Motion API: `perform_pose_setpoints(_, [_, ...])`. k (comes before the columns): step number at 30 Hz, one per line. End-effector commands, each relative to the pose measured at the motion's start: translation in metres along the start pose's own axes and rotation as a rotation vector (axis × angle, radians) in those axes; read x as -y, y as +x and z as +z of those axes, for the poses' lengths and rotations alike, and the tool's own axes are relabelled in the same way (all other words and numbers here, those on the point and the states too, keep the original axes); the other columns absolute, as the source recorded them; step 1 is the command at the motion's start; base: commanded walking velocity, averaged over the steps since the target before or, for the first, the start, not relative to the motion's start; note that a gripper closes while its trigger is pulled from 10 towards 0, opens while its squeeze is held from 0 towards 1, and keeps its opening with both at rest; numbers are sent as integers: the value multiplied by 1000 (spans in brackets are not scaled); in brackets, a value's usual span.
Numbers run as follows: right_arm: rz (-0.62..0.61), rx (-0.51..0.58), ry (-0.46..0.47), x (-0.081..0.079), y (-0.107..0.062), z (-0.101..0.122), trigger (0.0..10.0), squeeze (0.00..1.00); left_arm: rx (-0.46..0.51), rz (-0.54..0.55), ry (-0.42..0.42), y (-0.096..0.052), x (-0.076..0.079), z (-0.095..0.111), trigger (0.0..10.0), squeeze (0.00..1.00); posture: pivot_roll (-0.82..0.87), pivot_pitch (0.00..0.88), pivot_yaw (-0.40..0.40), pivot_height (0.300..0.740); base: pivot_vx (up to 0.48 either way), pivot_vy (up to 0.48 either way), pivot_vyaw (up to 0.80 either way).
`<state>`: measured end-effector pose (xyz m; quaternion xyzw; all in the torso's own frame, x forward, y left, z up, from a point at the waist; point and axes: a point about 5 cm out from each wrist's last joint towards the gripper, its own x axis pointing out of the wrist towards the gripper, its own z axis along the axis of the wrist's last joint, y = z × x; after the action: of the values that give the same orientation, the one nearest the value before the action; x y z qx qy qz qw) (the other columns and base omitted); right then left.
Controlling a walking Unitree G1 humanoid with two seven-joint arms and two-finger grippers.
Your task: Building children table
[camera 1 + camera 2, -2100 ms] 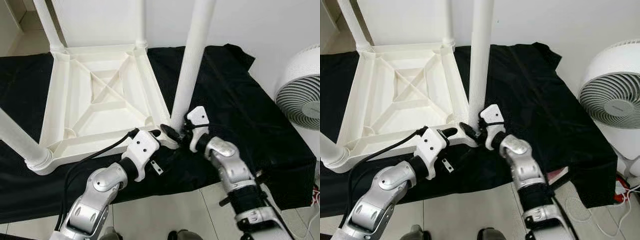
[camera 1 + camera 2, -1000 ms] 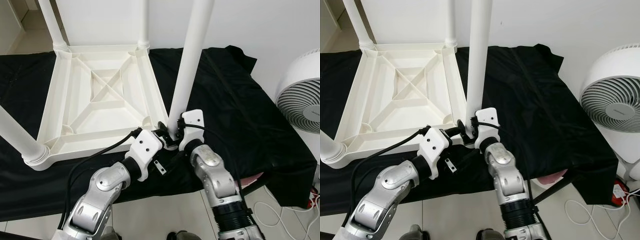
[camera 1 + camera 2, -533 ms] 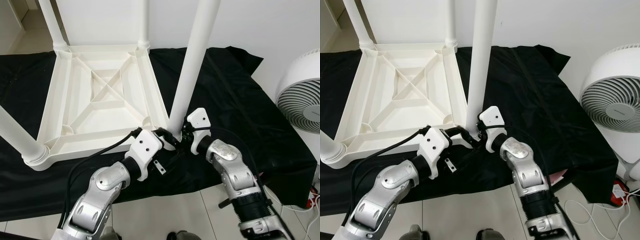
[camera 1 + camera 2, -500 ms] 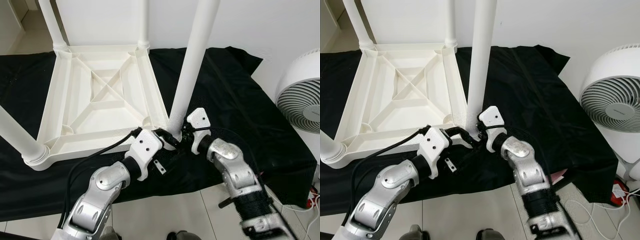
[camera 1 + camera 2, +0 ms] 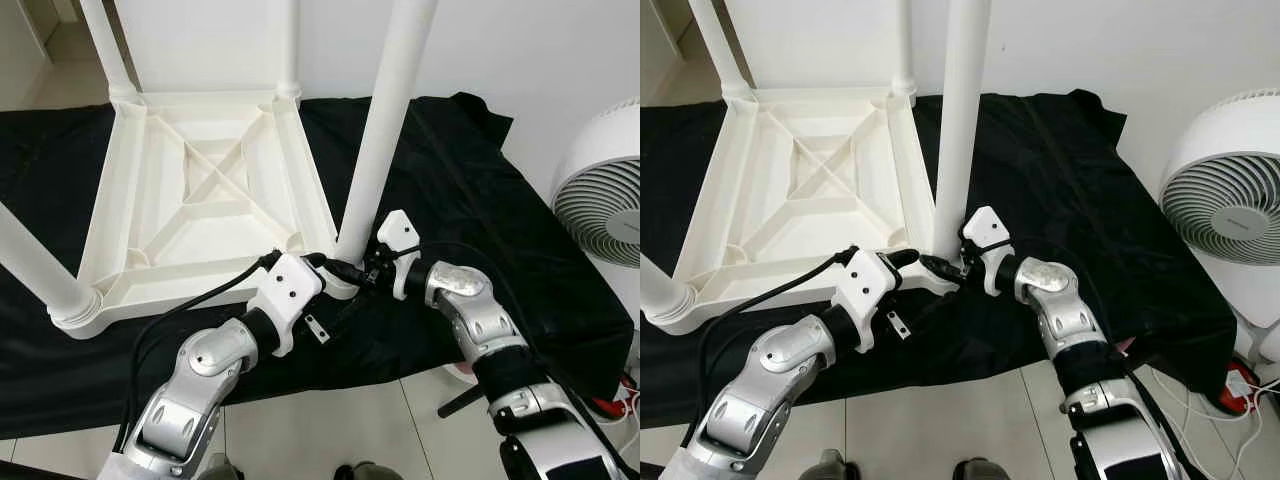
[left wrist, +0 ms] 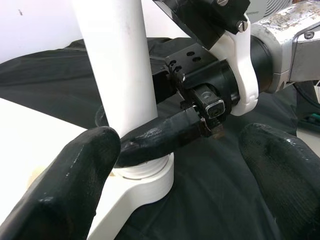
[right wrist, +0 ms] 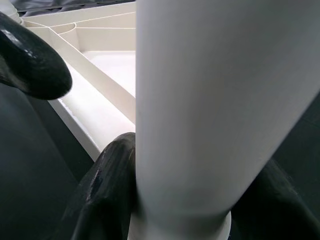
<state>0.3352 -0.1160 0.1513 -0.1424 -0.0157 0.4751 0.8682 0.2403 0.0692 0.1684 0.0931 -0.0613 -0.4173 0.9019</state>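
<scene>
A white plastic children's table [image 5: 210, 190] lies upside down on a black cloth [image 5: 480, 200], its legs pointing up. The near right leg [image 5: 385, 130] stands in the table's near right corner socket. My right gripper [image 5: 357, 273] is shut on this leg's base; in the right wrist view its black fingers [image 7: 105, 195] press both sides of the leg [image 7: 210, 100]. My left gripper [image 5: 325, 268] is at the same corner from the left. In the left wrist view its fingers [image 6: 75, 185] are spread wide, open, with the leg base [image 6: 142, 172] between them.
Three other legs stand at the far left [image 5: 105, 45], far right [image 5: 287, 45] and near left [image 5: 35, 265] corners. A white fan [image 5: 600, 200] stands at the right by the cloth's edge. A white wall is behind. Tiled floor [image 5: 330, 430] lies below the cloth's front edge.
My right arm has swung its elbow out to the right while the gripper stays on the leg base. The left gripper stays at the corner.
</scene>
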Motion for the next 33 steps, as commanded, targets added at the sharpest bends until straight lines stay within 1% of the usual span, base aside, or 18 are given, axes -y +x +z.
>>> perform_pose_setpoints(1, [17, -34, -48, 1, -2, -4, 0, 0, -13, 23, -3, 0, 0, -2, 10000, 0, -1, 53, -28, 740, 0, 0, 0])
perform_pose_setpoints(3, [24, -27, -45, 1, -2, -5, 0, 0, -14, 23, -4, 0, 0, -2, 10000, 0, -1, 53, -28, 740, 0, 0, 0])
perform_pose_setpoints(4, [7, -19, -38, 0, -1, -4, 9294, 0, -14, 22, -4, 0, 0, -2, 10000, 0, -2, 56, -27, 740, 0, 0, 0])
perform_pose_setpoints(5, [-2, -12, -34, 0, 0, -4, 9294, 0, -15, 21, -5, 0, 0, -2, 10000, 0, -2, 56, -27, 740, 0, 0, 0])
perform_pose_setpoints(6, [-22, -9, -21, 0, 1, -4, 10000, 0, -15, 21, -5, 0, 0, -2, 10000, 0, -2, 56, -27, 740, 0, 0, 0])
perform_pose_setpoints(12, [-128, 24, 25, -6, 4, -1, 10000, 0, -16, 18, -11, 1, 2, -3, 10000, 0, -12, 69, -29, 740, 0, 0, 0])
perform_pose_setpoints(13, [-128, 24, 25, -6, 4, -1, 10000, 0, -16, 18, -11, 1, 2, -3, 10000, 0, -12, 69, -29, 740, 0, 0, 0])
perform_pose_setpoints(14, [-168, 43, 35, -10, 5, 1, 10000, 0, -15, 17, -13, 1, 3, -3, 10000, 0, -15, 72, -28, 740, 0, 0, 0])
perform_pose_setpoints(15, [-168, 43, 35, -10, 5, 1, 10000, 0, -15, 17, -13, 1, 3, -3, 10000, 0, -15, 72, -28, 740, 0, 0, 0])
perform_pose_setpoints(19, [-260, 59, 57, -18, 7, 5, 10000, 0, -15, 12, -16, 1, 3, -3, 10000, 0, -15, 72, -28, 740, 0, 0, 0])
perform_pose_setpoints(20, [-260, 59, 57, -18, 7, 5, 10000, 0, -15, 12, -16, 1, 3, -3, 10000, 0, -15, 72, -28, 740, 0, 0, 0])
perform_pose_setpoints(22, [-324, 79, 84, -25, 10, 9, 10000, 0, -15, 6, -18, 2, 5, -3, 10000, 0, -17, 79, -30, 740, 0, 0, 0])
perform_pose_setpoints(24, [-412, 94, 145, -31, 15, 11, 10000, 0, -15, 2, -23, 2, 7, -3, 10000, 0, -17, 79, -30, 740, 0, 0, 0])
perform_pose_setpoints(26, [-480, 92, 159, -35, 19, 14, 10000, 0, -15, -1, -25, 1, 8, -3, 10000, 0, -14, 85, -32, 740, 0, 0, 0])
perform_pose_setpoints(28, [-491, 91, 157, -36, 20, 14, 10000, 0, -15, -1, -25, 1, 8, -3, 10000, 0, -14, 85, -32, 740, 0, 0, 0])
perform_pose_setpoints(29, [-550, 93, 175, -38, 21, 16, 10000, 0, -16, -2, -27, 1, 9, -3, 10000, 0, -14, 85, -32, 740, 0, 0, 0])
perform_pose_setpoints(31, [-550, 93, 175, -38, 21, 16, 10000, 0, -16, -2, -27, 1, 9, -3, 10000, 0, -14, 85, -32, 740, 0, 0, 0])
perform_pose_setpoints(33, [-658, 97, 210, -43, 24, 20, 10000, 0, -16, -2, -31, 1, 10, -3, 10000, 0, -14, 85, -32, 740, 0, 0, 0])
